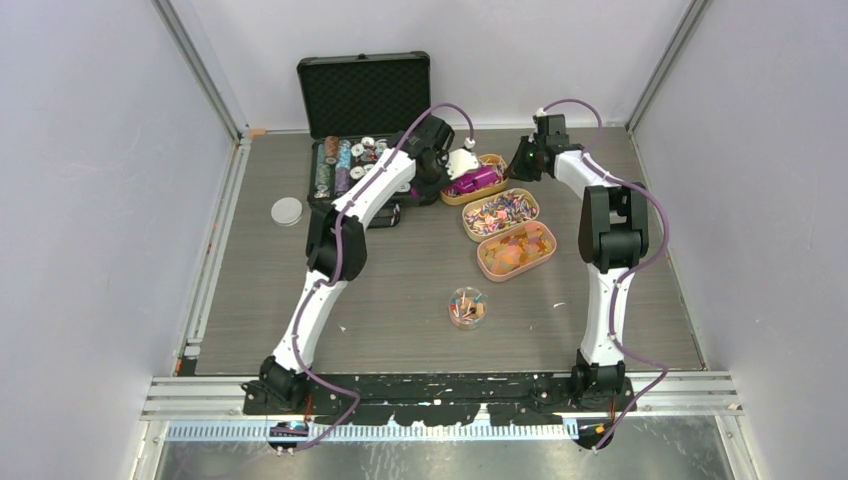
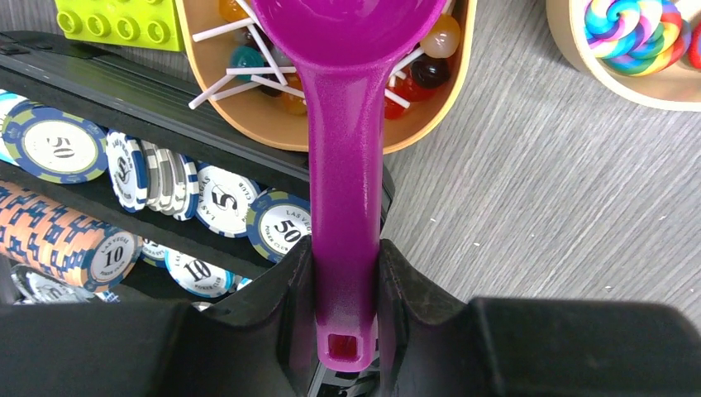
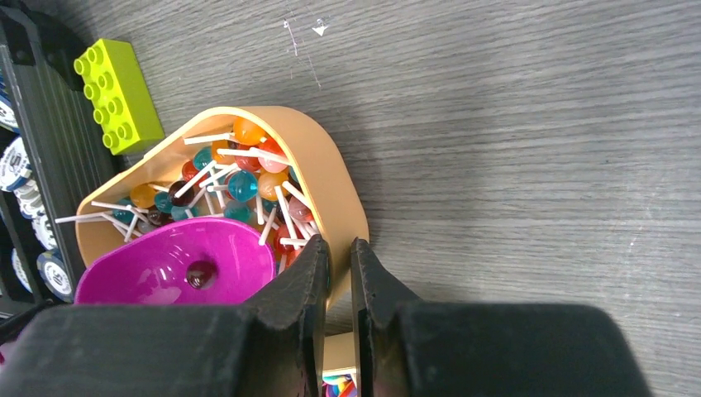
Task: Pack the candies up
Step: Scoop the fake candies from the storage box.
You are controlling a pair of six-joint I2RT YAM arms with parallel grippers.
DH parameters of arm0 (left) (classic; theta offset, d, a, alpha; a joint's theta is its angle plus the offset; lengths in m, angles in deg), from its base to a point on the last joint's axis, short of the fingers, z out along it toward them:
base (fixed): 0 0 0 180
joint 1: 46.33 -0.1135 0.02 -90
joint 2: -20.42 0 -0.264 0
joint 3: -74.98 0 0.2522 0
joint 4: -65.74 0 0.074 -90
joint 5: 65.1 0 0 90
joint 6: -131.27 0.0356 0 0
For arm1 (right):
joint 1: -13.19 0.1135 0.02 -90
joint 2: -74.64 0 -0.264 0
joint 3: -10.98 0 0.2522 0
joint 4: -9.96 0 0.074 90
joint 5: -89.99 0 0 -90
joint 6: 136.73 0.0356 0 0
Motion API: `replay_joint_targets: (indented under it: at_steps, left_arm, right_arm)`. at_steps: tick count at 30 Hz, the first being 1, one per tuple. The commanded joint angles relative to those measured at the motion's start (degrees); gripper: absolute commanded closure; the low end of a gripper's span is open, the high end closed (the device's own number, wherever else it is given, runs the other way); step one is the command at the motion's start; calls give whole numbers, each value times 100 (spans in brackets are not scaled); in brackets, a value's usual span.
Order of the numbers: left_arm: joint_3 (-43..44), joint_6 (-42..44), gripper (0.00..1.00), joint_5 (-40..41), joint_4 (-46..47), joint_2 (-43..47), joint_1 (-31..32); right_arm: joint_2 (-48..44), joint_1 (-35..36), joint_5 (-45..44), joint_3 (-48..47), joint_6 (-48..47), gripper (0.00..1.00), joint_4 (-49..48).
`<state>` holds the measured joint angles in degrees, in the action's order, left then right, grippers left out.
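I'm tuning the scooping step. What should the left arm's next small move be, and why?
Probably push the magenta scoop deeper under the lollipops: its bowl holds only one dark candy, the left gripper clamps its handle, and the right gripper pinches the tan tray by its rim, steadying it.

The magenta scoop (image 2: pixel 345 165) is running off the top edge in the left wrist view, its bowl losing its far half and covering much of the lollipop tray (image 2: pixel 438 116) beneath. The yellow-green block (image 2: pixel 116 21) and the swirl-sweet tray (image 2: pixel 616 83) are getting clipped by that same edge, and the poker chips (image 2: pixel 58 145) are sitting half hidden behind the left gripper (image 2: pixel 345 256). Over on the right wrist, the right gripper (image 3: pixel 340 248) is blocking the lollipop tray's near rim, and whether its fingers are pinching it isn't showing. From above, the candies (image 1: pixel 500 212) are reading as mere speckle, too small to sort.
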<state>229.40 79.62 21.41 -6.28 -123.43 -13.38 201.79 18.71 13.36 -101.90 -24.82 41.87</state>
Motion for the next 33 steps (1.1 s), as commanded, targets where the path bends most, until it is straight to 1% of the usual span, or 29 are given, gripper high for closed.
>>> replay_joint_targets:
  at_steps: [1,6,16,21,26,30,32,33]
  left_arm:
    - [-305,-255,100,-563,292,227,-88]
    - [-422,-331,100,-372,410,392,-113]
    - [-697,-579,100,-607,576,777,-122]
    - [-725,-606,100,-343,385,909,-122]
    - [-774,-655,100,-161,140,1116,-122]
    - [-637,-651,100,-6,-151,1082,-122]
    - [-602,-652,100,46,-261,1083,-122]
    - [-601,-660,100,37,-282,1108,-122]
  right_arm:
    - [-202,39,510,-148,621,87,-777]
    - [-216,1,509,-115,727,85,-875]
    - [-180,-35,619,-210,852,83,-862]
    - [-165,-68,659,-237,748,86,-718]
    - [-181,-70,724,-349,608,85,-551]
    - [-132,-72,764,-389,509,85,-480]
    - [-106,-83,760,-426,470,83,-402]
    - [-96,-80,749,-440,445,80,-365]
